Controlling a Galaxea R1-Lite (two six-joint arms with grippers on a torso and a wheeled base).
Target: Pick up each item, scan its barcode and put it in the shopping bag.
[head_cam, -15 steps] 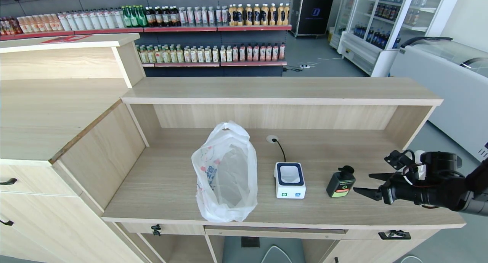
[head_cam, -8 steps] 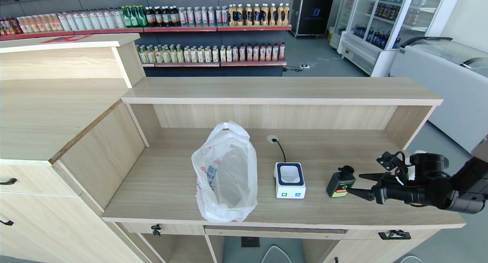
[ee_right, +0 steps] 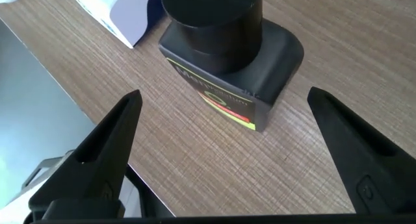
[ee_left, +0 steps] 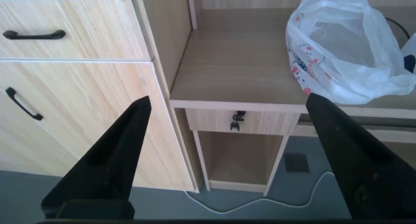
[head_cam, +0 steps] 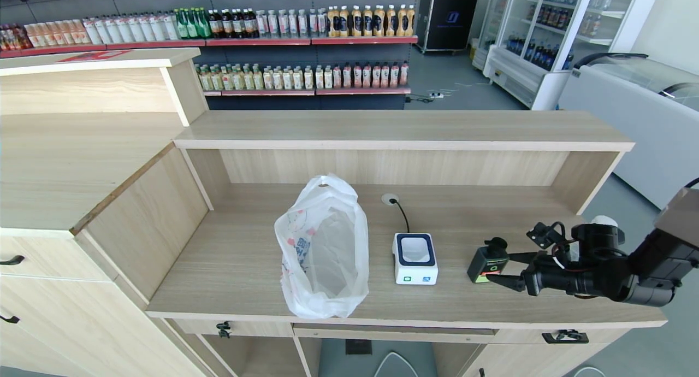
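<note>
Item: one dark bottle [head_cam: 487, 263] with a black pump top and a green-and-red label, upright on the counter [head_cam: 229, 267], toward its right end and not yet lifted. Right gripper [head_cam: 499, 267]: comes in from the bottle's 3 o'clock, low over the counter, fingers spread wide; the wrist view has one finger on each side of the bottle's base, neither pressing on it as far as can be told. Scanner [head_cam: 415, 258]: white box with a dark-framed window, just beside the bottle at its 9 o'clock, its cable [head_cam: 404, 218] running toward 12 o'clock into a hole in the counter. Shopping bag [head_cam: 322, 251]: thin white plastic, standing open at the scanner's 9 o'clock, near it; nothing can be made out inside. Left gripper [ee_left: 227, 102]: fingers wide apart and holding nothing, out before the counter's front, looking at the drawers and the bag's corner. Status, judged: first step in hand, the grasp not closed. Outstanding: close on the bottle, lift it, turn its barcode to the scanner window, carry it toward 9 o'clock and lower it into the bag. No other item is seen on the counter.
</note>
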